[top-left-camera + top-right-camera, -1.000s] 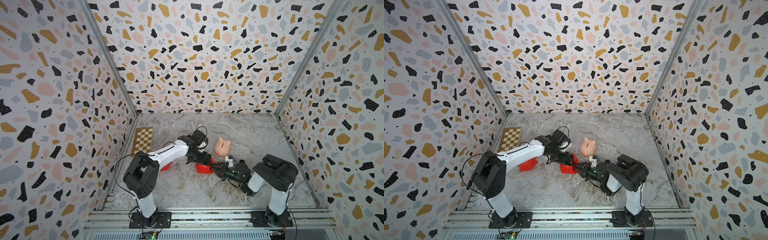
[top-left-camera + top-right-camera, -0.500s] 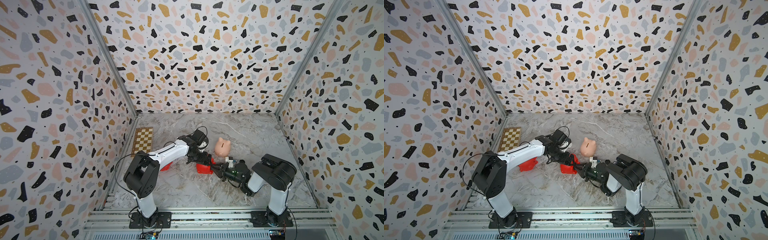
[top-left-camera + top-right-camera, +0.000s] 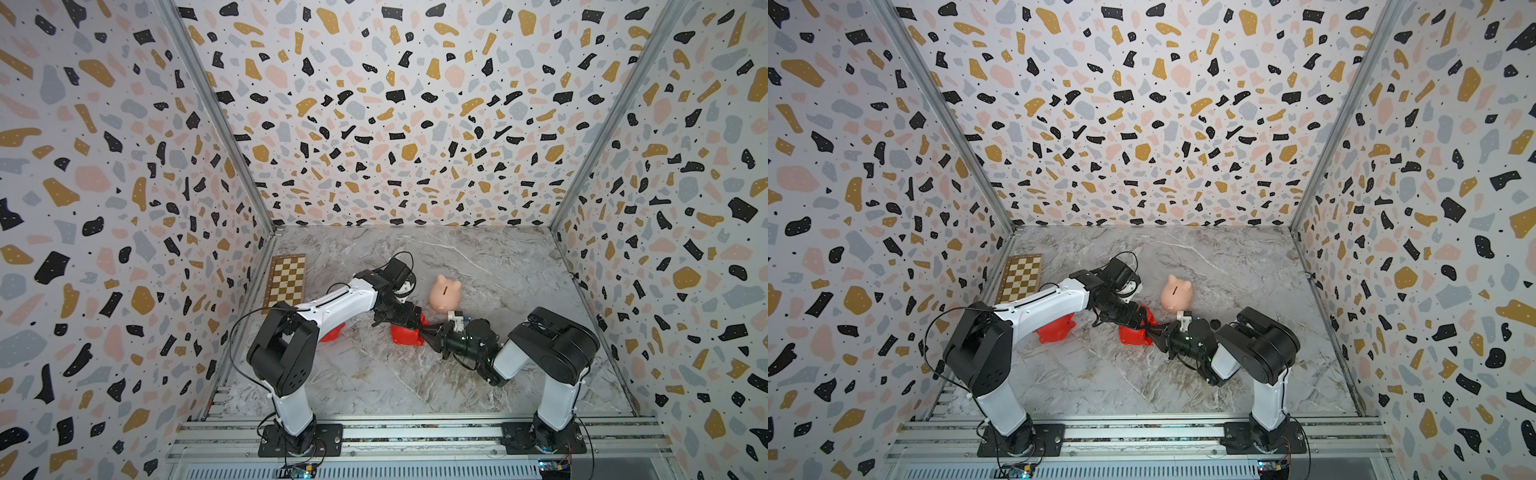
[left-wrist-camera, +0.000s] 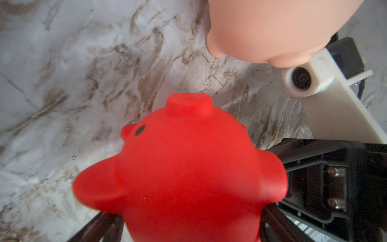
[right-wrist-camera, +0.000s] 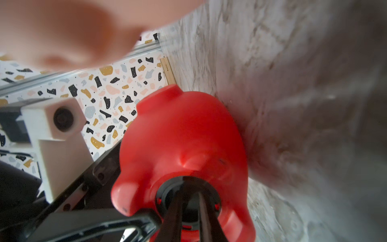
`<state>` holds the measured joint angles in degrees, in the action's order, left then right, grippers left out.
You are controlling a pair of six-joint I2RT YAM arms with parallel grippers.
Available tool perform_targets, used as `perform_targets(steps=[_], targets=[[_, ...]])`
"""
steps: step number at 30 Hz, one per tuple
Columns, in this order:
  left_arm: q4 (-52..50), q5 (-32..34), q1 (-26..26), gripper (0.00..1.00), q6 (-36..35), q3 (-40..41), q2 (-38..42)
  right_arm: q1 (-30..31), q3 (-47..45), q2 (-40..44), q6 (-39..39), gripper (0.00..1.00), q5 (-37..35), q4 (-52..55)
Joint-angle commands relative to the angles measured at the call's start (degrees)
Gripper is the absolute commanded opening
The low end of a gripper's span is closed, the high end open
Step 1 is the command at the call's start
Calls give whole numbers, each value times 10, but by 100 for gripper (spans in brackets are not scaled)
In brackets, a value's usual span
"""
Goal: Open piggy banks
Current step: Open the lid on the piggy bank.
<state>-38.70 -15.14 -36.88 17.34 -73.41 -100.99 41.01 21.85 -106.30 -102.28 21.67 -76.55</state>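
Right gripper (image 5: 189,188) pinches the black belly plug (image 5: 190,209) of a red piggy bank (image 3: 405,336), which left gripper (image 3: 402,321) clamps, jaws wide. Peach piggy bank (image 3: 444,293) just beside at one o'clock; second red piggy bank (image 3: 330,332) at nine, chessboard (image 3: 286,280) at ten.

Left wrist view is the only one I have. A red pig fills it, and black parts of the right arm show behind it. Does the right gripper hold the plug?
Observer: Yes. In the right wrist view, the right gripper pinches the black plug in the belly of the red pig.
Operator: Is the plug out?
Observer: Not yet, as far as I can tell; it looks seated in its hole.
Operator: Where is the other red pig?
Observer: In both top views, the other red pig lies partly hidden under the left arm, with no gripper on it.
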Motion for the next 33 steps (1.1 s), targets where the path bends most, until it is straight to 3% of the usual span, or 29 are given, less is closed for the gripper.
perform_targets(steps=[1, 10, 16, 20, 33], targets=[[-31, -39, -13, 90, -7, 18, -21, 0, 28, 2, -18, 15, -7, 85], [-25, -42, -13, 90, -8, 28, -16, -16, 59, -2, -14, 19, 18, 90], [-26, -44, -12, 90, -7, 23, -17, -23, 64, -2, 16, 7, 22, 93], [-26, -50, -7, 91, -7, 21, -17, -25, 59, 4, 65, 0, 21, 83], [-56, -61, 7, 91, -17, -26, -49, -8, 58, 63, 329, 0, -19, 151]])
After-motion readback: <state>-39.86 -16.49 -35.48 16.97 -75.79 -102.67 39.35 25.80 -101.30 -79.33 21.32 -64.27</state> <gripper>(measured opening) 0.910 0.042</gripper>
